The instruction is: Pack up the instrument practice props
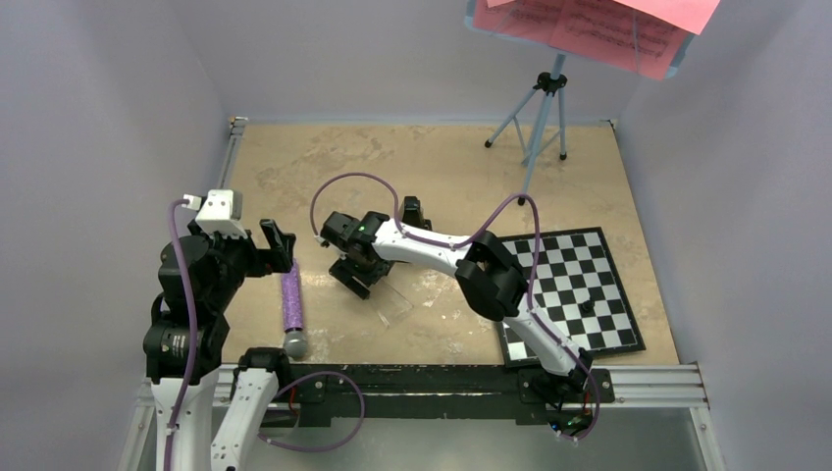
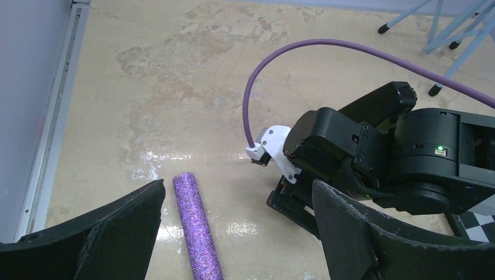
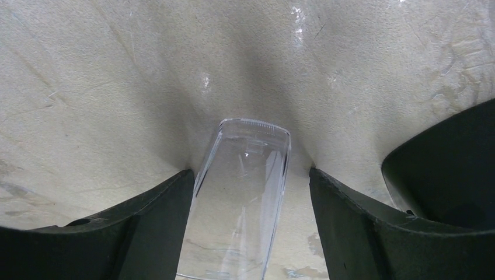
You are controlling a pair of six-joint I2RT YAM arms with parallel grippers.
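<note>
1. Right claw (image 1: 353,280) is low over mid-table with its fingers apart, straddling the clear cover (image 3: 242,198). The cover lies on the table (image 3: 87,87), not clamped.
2. Left claw (image 2: 238,192) is spread wide and holds nothing. It hangs above a purple glitter microphone (image 2: 197,227).
3. Blue music stand (image 1: 549,83) stands upright at the far right corner, with pink pages (image 1: 598,29) on its desk.
4. Checkered board (image 1: 574,289) lies flat, near right.

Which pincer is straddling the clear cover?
The right pincer: the clear cover lies between its open fingers. The left pincer is open by the purple microphone, holding nothing.
</note>
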